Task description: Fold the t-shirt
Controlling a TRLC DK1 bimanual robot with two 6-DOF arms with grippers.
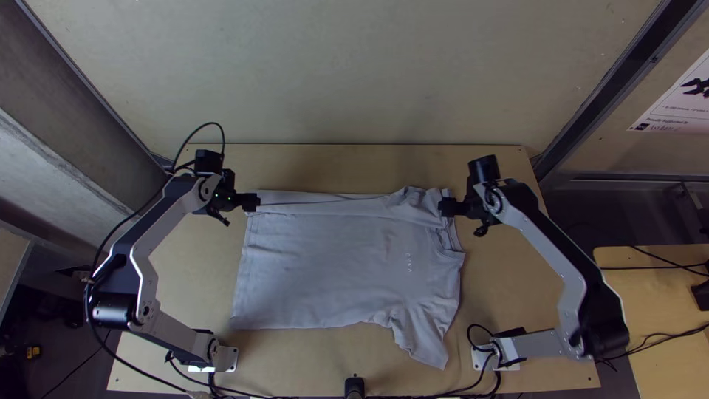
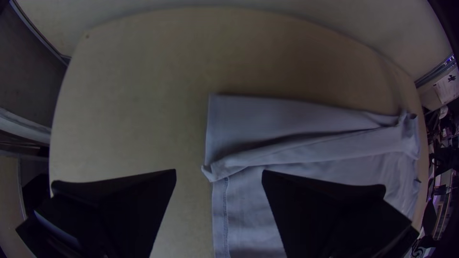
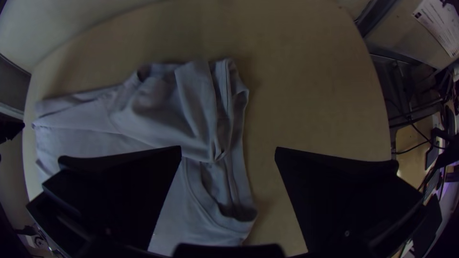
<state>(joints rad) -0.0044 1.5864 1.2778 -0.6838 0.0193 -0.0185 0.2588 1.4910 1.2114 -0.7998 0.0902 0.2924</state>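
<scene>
The light grey t-shirt [image 1: 325, 258] lies on the table, its far edge folded over in a strip and a sleeve pointing to the near edge at right. My left gripper [image 1: 255, 201] is over its far left corner; in the left wrist view the left gripper [image 2: 219, 174] is open, the turned-over corner of the shirt [image 2: 239, 162] beyond the gap. My right gripper [image 1: 447, 207] is over the far right part; in the right wrist view the right gripper [image 3: 228, 153] is open, with the bunched sleeve and collar [image 3: 191, 110] beyond its fingers.
Bare wooden table [image 1: 495, 295] surrounds the shirt. A pale wall stands behind the far edge. Black cables [image 1: 458, 390] run along the near edge, where a small dark post [image 1: 354, 387] stands. A second wooden table [image 1: 657, 295] is at the right.
</scene>
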